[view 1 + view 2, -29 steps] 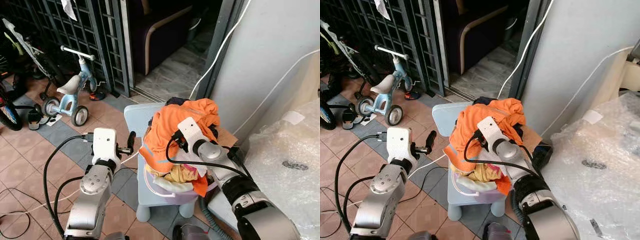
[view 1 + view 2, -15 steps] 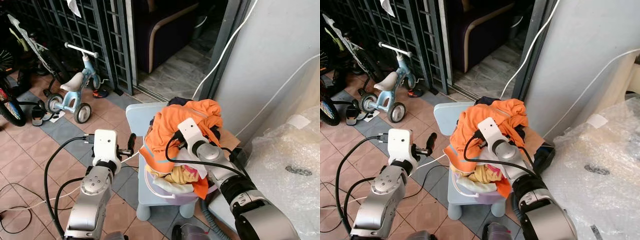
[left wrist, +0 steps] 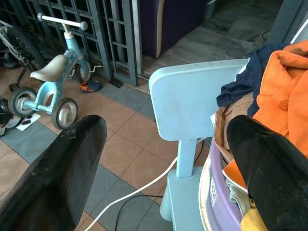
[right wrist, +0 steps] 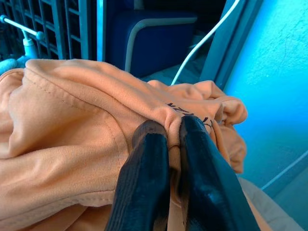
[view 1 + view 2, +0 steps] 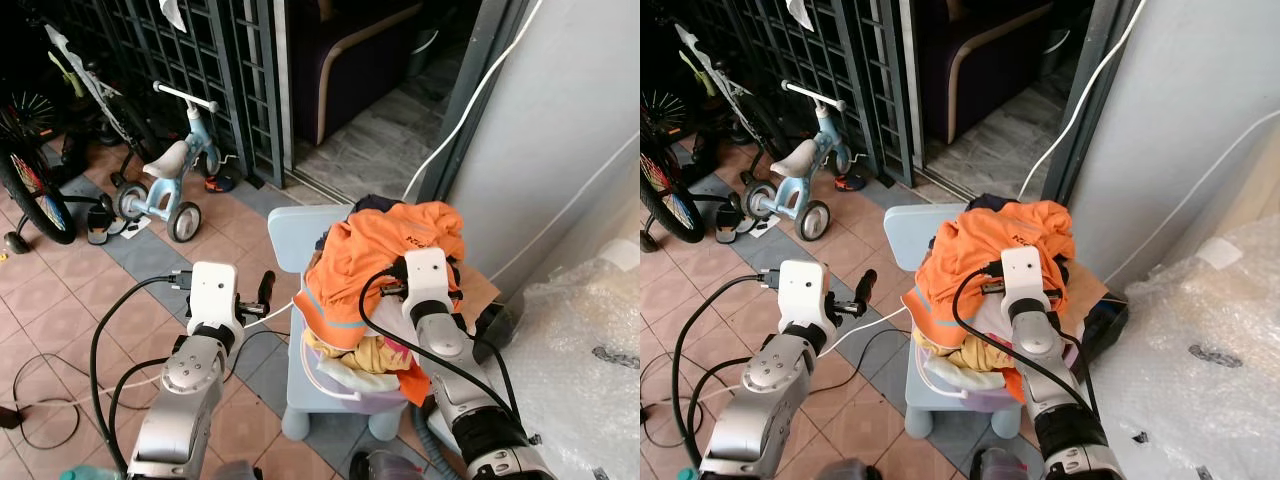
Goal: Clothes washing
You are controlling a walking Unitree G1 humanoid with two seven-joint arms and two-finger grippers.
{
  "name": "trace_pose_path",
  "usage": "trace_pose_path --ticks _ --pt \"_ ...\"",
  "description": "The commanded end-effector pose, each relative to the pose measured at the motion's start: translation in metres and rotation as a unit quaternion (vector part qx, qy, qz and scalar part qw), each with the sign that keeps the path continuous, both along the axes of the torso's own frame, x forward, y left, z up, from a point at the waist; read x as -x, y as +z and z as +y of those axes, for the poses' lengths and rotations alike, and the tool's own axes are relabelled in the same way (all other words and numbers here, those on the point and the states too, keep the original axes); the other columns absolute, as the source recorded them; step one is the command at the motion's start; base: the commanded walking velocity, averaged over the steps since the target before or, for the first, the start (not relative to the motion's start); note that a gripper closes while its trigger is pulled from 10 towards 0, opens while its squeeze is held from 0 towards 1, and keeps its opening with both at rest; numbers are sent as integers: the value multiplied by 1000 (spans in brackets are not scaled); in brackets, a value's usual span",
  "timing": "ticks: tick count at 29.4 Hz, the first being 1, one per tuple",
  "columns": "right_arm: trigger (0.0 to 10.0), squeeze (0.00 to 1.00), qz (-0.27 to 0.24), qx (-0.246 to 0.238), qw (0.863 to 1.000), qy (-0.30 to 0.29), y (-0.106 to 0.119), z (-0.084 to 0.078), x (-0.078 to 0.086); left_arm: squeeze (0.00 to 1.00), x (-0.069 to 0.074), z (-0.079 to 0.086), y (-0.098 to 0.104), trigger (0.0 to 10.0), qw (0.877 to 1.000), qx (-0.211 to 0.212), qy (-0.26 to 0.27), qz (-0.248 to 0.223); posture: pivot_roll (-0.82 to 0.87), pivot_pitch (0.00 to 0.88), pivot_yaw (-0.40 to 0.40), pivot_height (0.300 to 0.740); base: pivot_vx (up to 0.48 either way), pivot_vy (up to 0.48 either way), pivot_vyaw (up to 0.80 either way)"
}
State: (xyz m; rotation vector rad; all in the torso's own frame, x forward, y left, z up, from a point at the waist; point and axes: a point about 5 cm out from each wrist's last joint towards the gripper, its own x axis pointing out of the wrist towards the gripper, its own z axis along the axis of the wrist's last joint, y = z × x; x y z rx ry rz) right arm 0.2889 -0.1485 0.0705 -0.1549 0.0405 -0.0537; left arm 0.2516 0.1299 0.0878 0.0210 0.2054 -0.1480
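Camera shifted left since a second ago; right gripper [image 4: 166, 144] still clamped on a fold of the crumpled orange cotton shirt [image 5: 385, 255], atop the lilac plastic laundry basket [image 5: 345, 385] on the pale-blue plastic chair [image 5: 300, 235]. Left gripper [image 3: 163, 159] spread wide, left of the chair.

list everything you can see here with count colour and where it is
orange garment: 1, orange, on top of the laundry heap
laundry basket: 1, lilac, on the chair seat
chair: 1, pale blue, on the tiles by the doorway
tricycle: 1, light blue, by the black grille
white cable: 1, down the grey wall
bubble wrap: 1, clear, to the right
left gripper: open, beside the chair
right gripper: pinching the orange garment
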Motion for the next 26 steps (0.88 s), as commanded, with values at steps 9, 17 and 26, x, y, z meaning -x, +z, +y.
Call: trace_pose_path --ticks 9,17,26 --pt "0 0 -55 4 998 1 43 -25 52 0 -6 3 9 10000 1000 -8 -13 -17 -28 42 39 740 0 0 0" --pt "0 0 -11 -39 999 -9 28 -30 84 0 -4 -10 3 10000 1000 12 -19 -8 -59 37 43 740 0 0 0" --pt "0 0 -50 -86 993 70 67 5 40 0 -17 -5 12 10000 999 11 -6 -30 -60 36 25 740 0 0 0"
